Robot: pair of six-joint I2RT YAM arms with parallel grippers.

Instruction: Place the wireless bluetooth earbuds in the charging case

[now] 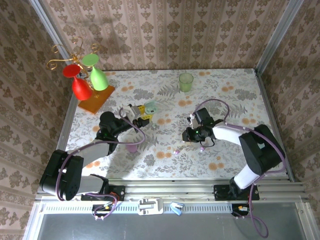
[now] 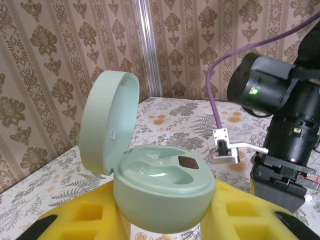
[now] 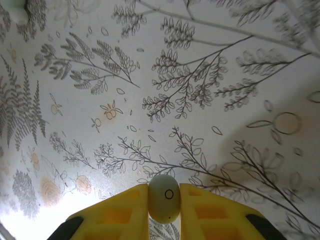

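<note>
Right wrist view: one pale earbud (image 3: 163, 204) sat clamped in the right pincer (image 3: 164, 192) above the desk (image 3: 200, 75). The left pincer (image 2: 160, 216) gripped the open mint charging case (image 2: 160, 186), its sockets apparently empty. Pickup was done; insertion was not yet made.

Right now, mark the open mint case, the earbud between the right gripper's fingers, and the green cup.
open mint case (image 2: 162, 195), left wrist view, front wall of its base.
earbud (image 3: 164, 197), right wrist view, its rounded face.
green cup (image 1: 186, 83), top view, its side wall.
</note>
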